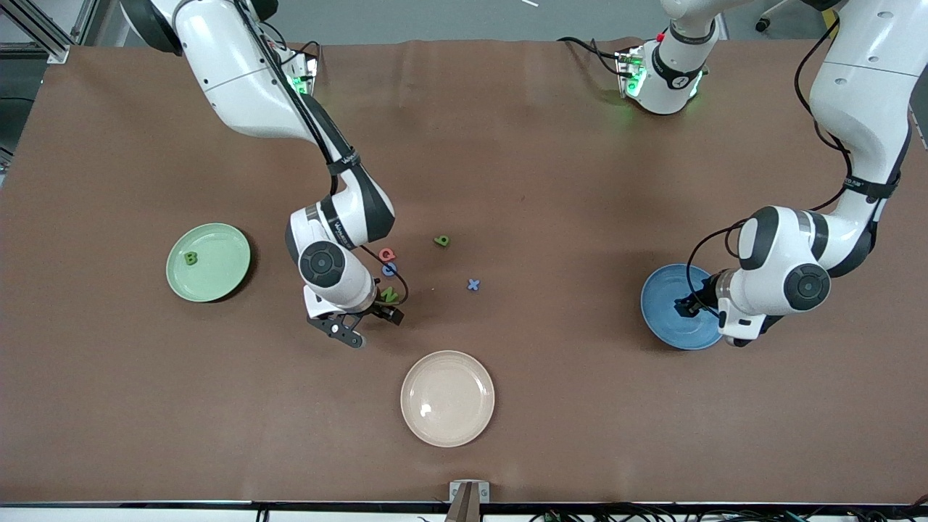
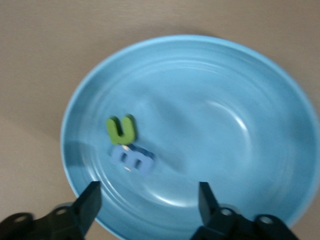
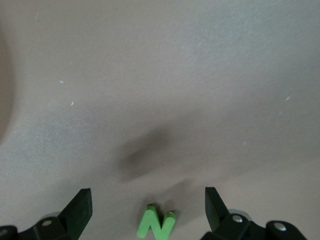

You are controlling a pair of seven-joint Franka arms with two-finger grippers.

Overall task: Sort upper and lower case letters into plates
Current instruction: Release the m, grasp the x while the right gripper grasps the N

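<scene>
A: Two letters lie in your blue plate (image 2: 210, 130), a green n (image 2: 121, 129) touching a blue m (image 2: 132, 158). That plate sits toward the left arm's end of the table (image 1: 580, 406), and your left hand (image 2: 150, 202) hangs over it, released, fingers spread and empty.

B: And the right hand?

A: Your right hand (image 3: 148, 205) is low over the middle of the table, fingers apart with nothing between them. A green N (image 3: 156, 226) lies on the table just beside it.

B: Where are the rest?

A: One green B (image 1: 191, 258) rests in the mint green plate (image 1: 225, 272) toward the right arm's end. A red Q (image 1: 388, 254) and a blue letter (image 1: 389, 269) lie close by the right arm's wrist; you cannot read the blue one. A green d (image 1: 441, 241) and a blue x (image 1: 473, 285) lie apart near the table's middle. The beige plate (image 1: 447, 398) sits near the table edge closest to the front camera.
</scene>
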